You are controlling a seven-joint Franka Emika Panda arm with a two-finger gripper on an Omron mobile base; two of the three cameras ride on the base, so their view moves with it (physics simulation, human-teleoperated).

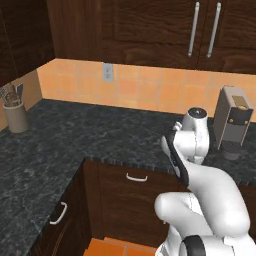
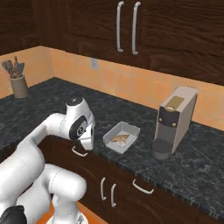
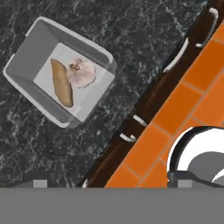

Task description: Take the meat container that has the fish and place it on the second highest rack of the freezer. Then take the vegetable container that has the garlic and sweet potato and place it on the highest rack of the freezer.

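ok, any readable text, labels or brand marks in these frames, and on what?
None readable.
Coffee machine: no legible brand or label; its top panel is a plain tan patch.
Wall outlet: no markings.
Vegetable container: plain grey, unlabelled.
Utensil holder: plain.

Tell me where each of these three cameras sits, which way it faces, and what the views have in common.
Left base view: behind the arm's left, looking down over the counter; white arm lower right.
Right base view: behind its right; arm lower left, grey tray beside the coffee machine.
Hand view: looks down on the tray holding sweet potato and garlic.
Shared: counter.
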